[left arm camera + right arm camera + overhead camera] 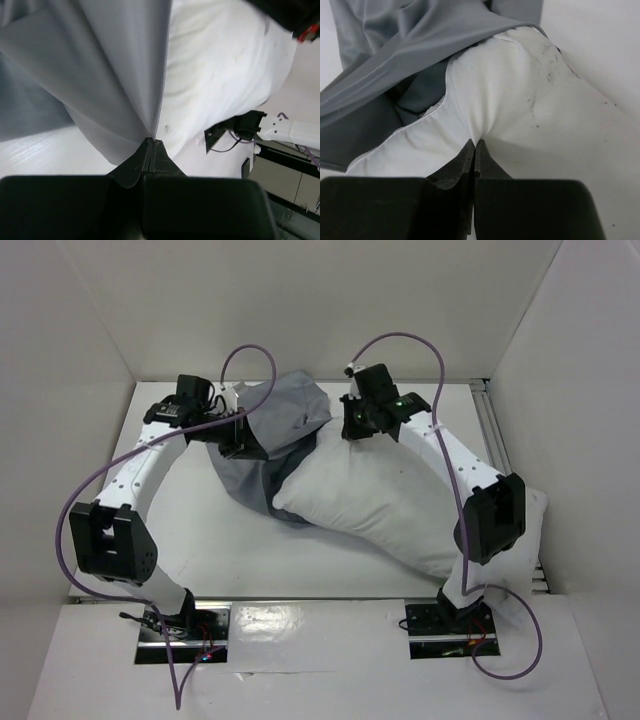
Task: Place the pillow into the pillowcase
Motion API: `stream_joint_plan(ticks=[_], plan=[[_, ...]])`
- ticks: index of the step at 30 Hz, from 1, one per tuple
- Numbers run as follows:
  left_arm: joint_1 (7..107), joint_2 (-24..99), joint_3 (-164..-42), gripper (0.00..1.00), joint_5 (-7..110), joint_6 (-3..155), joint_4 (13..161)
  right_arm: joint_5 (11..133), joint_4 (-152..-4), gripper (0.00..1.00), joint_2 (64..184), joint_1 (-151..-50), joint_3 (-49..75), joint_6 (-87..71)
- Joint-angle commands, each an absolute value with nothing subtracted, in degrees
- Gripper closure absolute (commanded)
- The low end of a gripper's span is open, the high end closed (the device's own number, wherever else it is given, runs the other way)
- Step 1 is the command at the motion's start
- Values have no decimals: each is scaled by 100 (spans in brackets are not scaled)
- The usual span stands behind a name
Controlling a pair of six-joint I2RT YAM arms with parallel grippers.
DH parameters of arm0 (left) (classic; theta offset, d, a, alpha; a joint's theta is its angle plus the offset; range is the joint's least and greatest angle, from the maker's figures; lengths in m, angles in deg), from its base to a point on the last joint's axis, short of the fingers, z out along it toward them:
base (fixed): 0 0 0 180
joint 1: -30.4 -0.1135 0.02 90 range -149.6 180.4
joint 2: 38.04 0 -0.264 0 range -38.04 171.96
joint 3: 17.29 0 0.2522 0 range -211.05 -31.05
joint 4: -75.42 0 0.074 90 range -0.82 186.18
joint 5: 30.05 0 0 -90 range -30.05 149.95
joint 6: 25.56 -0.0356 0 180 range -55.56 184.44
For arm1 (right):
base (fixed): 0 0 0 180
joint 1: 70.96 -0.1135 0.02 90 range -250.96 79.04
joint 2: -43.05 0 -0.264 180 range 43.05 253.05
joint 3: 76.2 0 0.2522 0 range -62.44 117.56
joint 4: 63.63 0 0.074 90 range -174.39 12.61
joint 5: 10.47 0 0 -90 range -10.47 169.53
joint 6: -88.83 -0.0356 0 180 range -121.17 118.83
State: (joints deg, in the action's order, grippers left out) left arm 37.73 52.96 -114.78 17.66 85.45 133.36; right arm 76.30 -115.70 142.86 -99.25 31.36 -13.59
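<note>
Left hand (pixel 152 143) pinches pillowcase (pixel 107 75) edge, seemingly.

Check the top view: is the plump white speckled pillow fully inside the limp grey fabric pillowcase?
No, most of the pillow lies bare outside the pillowcase.

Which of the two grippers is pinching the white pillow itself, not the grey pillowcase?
The right gripper: shut, it pinches a fold of the white pillow. The left gripper is shut on the edge of the grey pillowcase instead.
</note>
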Motion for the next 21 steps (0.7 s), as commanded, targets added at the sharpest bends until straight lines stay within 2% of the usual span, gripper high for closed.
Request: stream_joint_plan(ticks=[1,7,15,21], plan=[[3936,4976,-11420,100,1574,8281,13453,7435,-11159,100,14271,-9786,3328,-1777],[4348,4976,-11534,100,1390,8482,13453,7765,-10701,100,14350,-9548,3002,-2331],[4946,5450,-12640,100,1257,8931,13190,8216,-10509,100,14658,-9794,2862,-2560],[5017,5688,-12914,100,1459,8984,13260,8207,-10200,100,14070,-10110,2413,-2271]])
